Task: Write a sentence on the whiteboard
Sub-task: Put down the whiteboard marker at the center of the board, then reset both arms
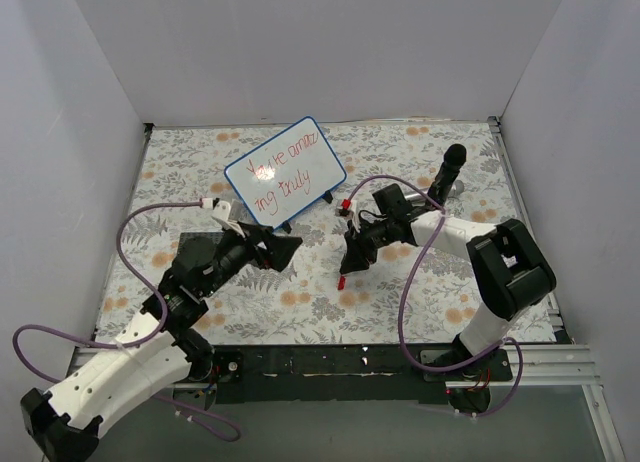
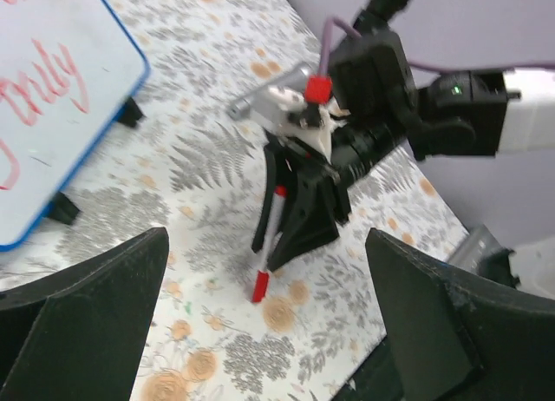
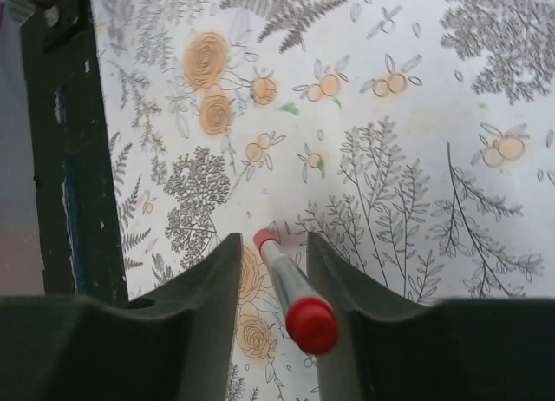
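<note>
The whiteboard [image 1: 304, 143] stands tilted at the back centre, blue-rimmed on black feet. It bears the sentence [image 1: 280, 176] in red, two slanted lines reading about "You're amazing truly". Its corner also shows in the left wrist view [image 2: 61, 36]. My right gripper [image 1: 350, 260] points down at the table in front of the board. Its jaws stand a little apart around a red-capped marker [image 3: 286, 284], with a gap on each side. The marker's red end [image 2: 259, 285] rests on the cloth. My left gripper [image 1: 278, 248] is wide open and empty, left of the right one.
A floral cloth [image 1: 420, 292] covers the table. A dark grey square plate [image 1: 193, 248] lies under my left arm. A black cylinder [image 1: 452, 165] stands at the back right. White walls close in three sides. The table's black front edge [image 3: 61, 158] is some way from the right gripper.
</note>
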Action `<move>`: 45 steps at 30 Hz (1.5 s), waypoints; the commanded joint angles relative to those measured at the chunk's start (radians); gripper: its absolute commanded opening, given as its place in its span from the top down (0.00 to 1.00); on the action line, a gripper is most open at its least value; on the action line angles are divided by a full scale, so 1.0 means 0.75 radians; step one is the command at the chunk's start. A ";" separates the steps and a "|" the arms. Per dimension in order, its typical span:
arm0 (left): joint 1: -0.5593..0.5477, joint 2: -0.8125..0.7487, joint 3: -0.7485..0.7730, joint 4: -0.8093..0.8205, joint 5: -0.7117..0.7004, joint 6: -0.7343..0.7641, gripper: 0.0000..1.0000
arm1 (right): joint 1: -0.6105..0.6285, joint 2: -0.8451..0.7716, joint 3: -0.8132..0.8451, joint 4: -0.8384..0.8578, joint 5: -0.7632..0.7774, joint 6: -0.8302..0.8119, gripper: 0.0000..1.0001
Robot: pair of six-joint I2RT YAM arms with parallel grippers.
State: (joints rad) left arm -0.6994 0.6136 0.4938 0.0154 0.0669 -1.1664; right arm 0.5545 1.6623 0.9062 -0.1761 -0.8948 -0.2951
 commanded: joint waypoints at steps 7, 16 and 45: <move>0.014 0.094 0.203 -0.518 -0.384 0.281 0.02 | -0.044 -0.062 0.150 -0.256 0.381 -0.216 0.27; 0.016 -0.043 0.131 -0.448 -0.484 0.324 0.02 | -0.087 -0.383 0.293 -0.583 0.410 -0.576 0.23; 0.016 -0.270 0.102 -0.426 -0.451 0.287 0.02 | -1.034 -1.408 -0.230 -0.175 0.724 0.354 0.04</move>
State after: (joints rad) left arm -0.6930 0.4091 0.5800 -0.3126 -0.2733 -0.9501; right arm -0.1551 0.6605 0.7864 -0.4908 -0.5030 -0.2909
